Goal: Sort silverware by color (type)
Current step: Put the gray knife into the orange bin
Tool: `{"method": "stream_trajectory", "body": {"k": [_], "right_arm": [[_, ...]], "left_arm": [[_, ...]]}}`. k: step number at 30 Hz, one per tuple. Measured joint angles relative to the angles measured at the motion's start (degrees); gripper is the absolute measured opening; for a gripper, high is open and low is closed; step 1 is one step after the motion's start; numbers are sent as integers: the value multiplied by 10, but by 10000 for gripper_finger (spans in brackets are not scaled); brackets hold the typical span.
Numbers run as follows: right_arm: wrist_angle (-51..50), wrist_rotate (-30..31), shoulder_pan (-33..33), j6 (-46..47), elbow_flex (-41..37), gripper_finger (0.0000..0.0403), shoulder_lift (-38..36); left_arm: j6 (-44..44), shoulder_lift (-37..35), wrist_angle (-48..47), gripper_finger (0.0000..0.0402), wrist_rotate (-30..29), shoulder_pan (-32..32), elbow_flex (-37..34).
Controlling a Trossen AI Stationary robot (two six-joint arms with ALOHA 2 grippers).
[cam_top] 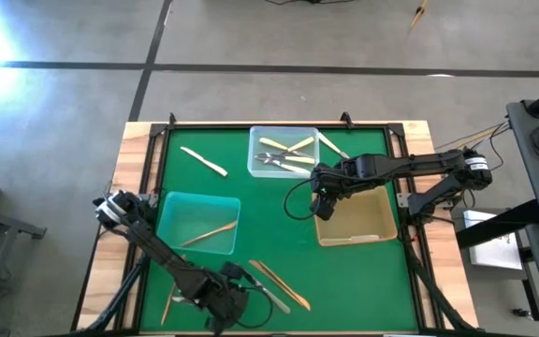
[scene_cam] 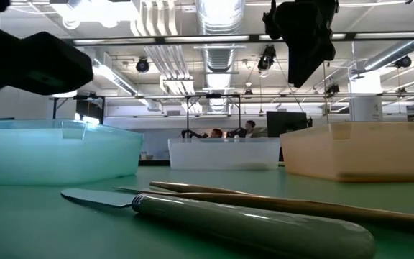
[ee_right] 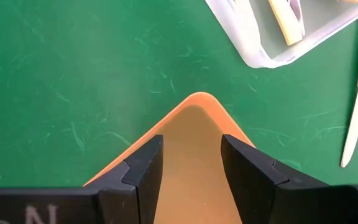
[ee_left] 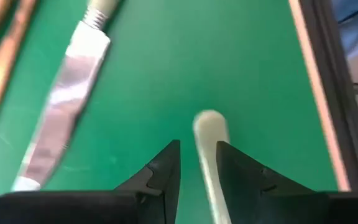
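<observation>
My left gripper (cam_top: 221, 301) (ee_left: 197, 146) is low over the green mat near the front edge. It is open, one finger on each side of a cream handle (ee_left: 209, 134) that lies on the mat; green shows between the handle and one finger. Beside it lie a silver-bladed knife (ee_left: 61, 112) (scene_cam: 228, 216) and coppery pieces (cam_top: 279, 284) (scene_cam: 300, 205). My right gripper (cam_top: 324, 201) (ee_right: 191, 146) hangs open and empty above the amber tray's far left corner (ee_right: 194, 109). Cream pieces (cam_top: 284, 150) lie in the clear tray (cam_top: 254, 168); one gold piece (cam_top: 209, 234) lies in the teal tray (cam_top: 167, 201).
A cream piece (cam_top: 204, 161) lies on the mat at the far left, and another (cam_top: 333, 145) (ee_right: 356, 112) just right of the clear tray. A thin coppery piece (cam_top: 167, 307) lies left of my left gripper. A wooden rim (cam_top: 138, 131) borders the table.
</observation>
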Motion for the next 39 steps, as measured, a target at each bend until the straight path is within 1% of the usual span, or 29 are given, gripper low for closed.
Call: {"method": "stream_trajectory", "body": {"k": [8,13,19,22,25,32,35,37,39], "right_arm": [[-2,-1,0,0,0,153,0],[-3,-1,0,-7,0,153,0],[-3,0,0,-14,0,153,0],[-3,0,0,-14,0,153,0],[-5,0,0,-15,0,153,0],[-8,0,0,-17,0,153,0],[-14,0,0,-17,0,153,0],[-17,0,0,-18,0,153,0],[-17,0,0,-17,0,153,0]], "left_arm": [[-8,0,14,86,-5,12,-2],[-40,0,18,86,24,11,-2],[-43,0,29,86,24,11,-2],[-43,10,31,86,30,9,-2],[-41,30,40,86,59,7,-1],[-42,61,44,85,63,7,2],[-47,61,43,73,64,7,2],[-59,61,43,52,67,8,1],[-77,60,49,22,91,10,1]]}}
